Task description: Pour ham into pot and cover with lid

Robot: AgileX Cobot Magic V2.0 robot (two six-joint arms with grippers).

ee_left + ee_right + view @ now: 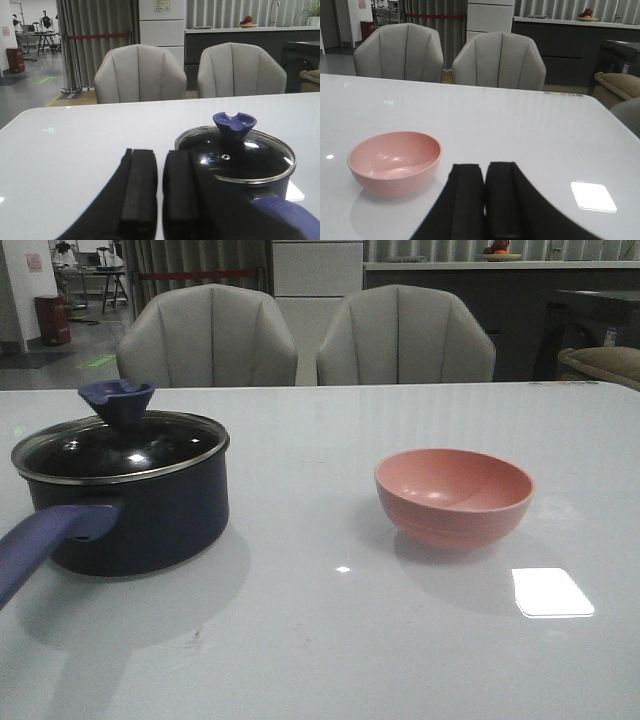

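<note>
lid (122, 445) seated on pot (130, 510), left side of table (330, 640). bowl (454, 496) to right, well apart, looks empty; ham not visible, probably inside pot. looks finished. left gripper (160, 190) and right gripper (485, 200) clenched, empty.

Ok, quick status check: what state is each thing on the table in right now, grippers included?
pot: upright, covered.
lid: seated on the pot.
pink bowl: upright, looks empty.
left gripper: shut, holding nothing.
right gripper: shut, holding nothing.
ham: not visible.
</note>
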